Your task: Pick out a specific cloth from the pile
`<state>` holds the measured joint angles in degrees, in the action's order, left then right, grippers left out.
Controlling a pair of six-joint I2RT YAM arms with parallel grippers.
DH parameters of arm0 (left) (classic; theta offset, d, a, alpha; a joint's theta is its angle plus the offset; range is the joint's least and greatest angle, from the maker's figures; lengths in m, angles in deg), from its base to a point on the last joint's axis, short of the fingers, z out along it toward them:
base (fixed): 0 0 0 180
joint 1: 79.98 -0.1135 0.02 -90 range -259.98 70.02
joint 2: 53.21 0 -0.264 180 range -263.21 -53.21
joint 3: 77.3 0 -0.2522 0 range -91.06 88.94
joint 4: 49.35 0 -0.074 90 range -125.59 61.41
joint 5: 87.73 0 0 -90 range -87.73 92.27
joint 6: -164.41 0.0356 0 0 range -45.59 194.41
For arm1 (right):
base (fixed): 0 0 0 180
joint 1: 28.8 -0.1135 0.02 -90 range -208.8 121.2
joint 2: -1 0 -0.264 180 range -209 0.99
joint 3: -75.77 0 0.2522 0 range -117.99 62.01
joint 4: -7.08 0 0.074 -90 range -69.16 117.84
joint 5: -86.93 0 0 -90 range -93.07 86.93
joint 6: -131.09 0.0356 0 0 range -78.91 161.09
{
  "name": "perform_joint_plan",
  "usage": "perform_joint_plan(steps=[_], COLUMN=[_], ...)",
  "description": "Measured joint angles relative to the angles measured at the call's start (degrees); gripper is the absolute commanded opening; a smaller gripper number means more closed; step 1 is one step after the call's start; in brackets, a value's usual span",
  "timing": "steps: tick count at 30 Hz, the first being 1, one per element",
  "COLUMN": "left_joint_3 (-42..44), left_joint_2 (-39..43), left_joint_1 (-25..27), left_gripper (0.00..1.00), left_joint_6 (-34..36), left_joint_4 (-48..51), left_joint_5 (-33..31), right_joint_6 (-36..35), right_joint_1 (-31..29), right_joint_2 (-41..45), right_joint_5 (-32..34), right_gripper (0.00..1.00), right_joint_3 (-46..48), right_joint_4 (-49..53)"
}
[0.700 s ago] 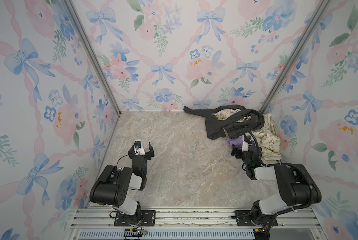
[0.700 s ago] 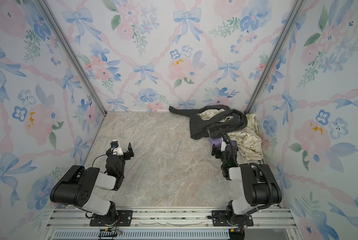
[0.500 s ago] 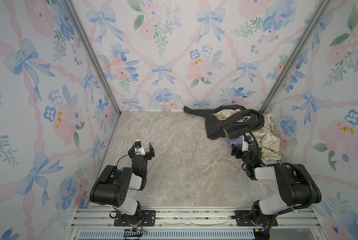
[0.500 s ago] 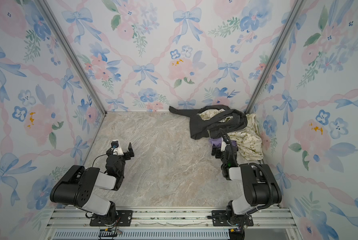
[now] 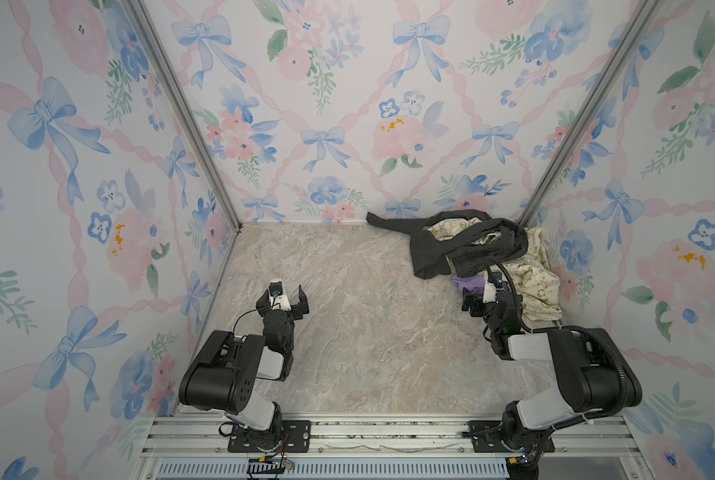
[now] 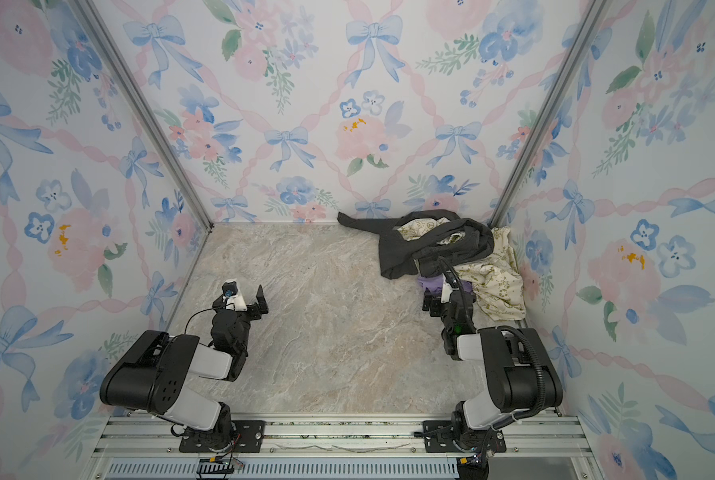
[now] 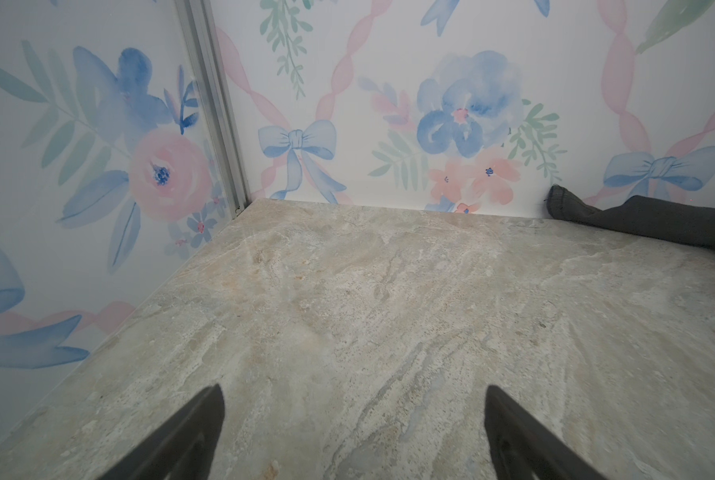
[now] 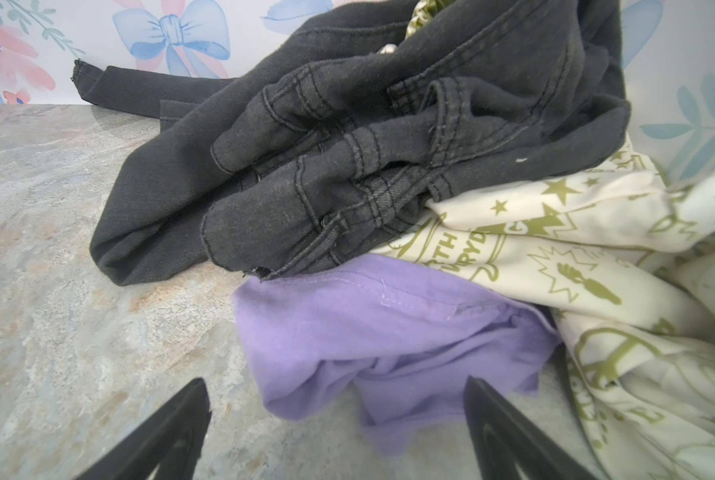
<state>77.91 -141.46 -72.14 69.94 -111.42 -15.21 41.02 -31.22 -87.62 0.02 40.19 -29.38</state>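
- While most of the tabletop [image 5: 368,332] lies bare, the pile [image 5: 472,245] is heaped in its far right corner, against the walls.
- Biggest in the heap is a black garment [image 8: 347,145], thick and seamed like denim. It looks the heaviest piece, and its frayed hem rests on the back of the purple cloth.
- Next is a cream cloth [image 8: 576,249] with green print, which touches the purple one along one side.
- Smallest is the purple cloth [image 8: 368,332], at the pile's near edge in both top views [image 5: 468,282]. Its back is tucked under the black hem, and its front spills onto the tabletop.
- It looks thin, limp and light, not fragile. It should bunch when pinched and slide out, though the black hem may drag along with it.
- Best hold, I judge, is the loose front fold on the tabletop, clear of both neighbours, pinched low.
- Right jaws stand wide open just short of that fold, holding nothing.
- Left jaws are also spread and empty, over bare tabletop well apart from the pile.
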Motion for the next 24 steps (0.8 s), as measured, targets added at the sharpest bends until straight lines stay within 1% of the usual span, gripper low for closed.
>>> perform_joint_plan(steps=[11, 13, 16, 19, 24], left_joint_3=[0.0, 0.0, 0.0, -0.3, -3.1], left_joint_2=[0.1, 1.0, 4.9, 9.9, 18.0], left_joint_1=[-0.8, -0.8, -0.6, 0.3, 3.0], left_gripper=[0.98, 0.98, 0.98, 0.98, 0.98], left_joint_6=[0.0, -0.1, -0.2, -0.2, 0.5], left_joint_4=[0.1, 1.1, 3.8, 7.1, 16.1], left_joint_5=[0.7, -0.1, -2.8, -5.3, -8.5], right_joint_6=[-0.4, -1.1, -1.7, -2.8, -6.1], right_joint_1=[0.0, -0.5, -0.9, -1.7, -4.5], right_joint_2=[0.0, 0.5, 3.0, 7.7, 16.5], right_joint_5=[-0.6, -1.1, -1.1, -1.0, -0.3], right_gripper=[0.97, 0.97, 0.97, 0.97, 0.97], right_joint_3=[0.0, 0.0, 0.0, -0.9, -8.0], right_joint_4=[-0.1, 0.5, 2.0, 7.0, 21.7])
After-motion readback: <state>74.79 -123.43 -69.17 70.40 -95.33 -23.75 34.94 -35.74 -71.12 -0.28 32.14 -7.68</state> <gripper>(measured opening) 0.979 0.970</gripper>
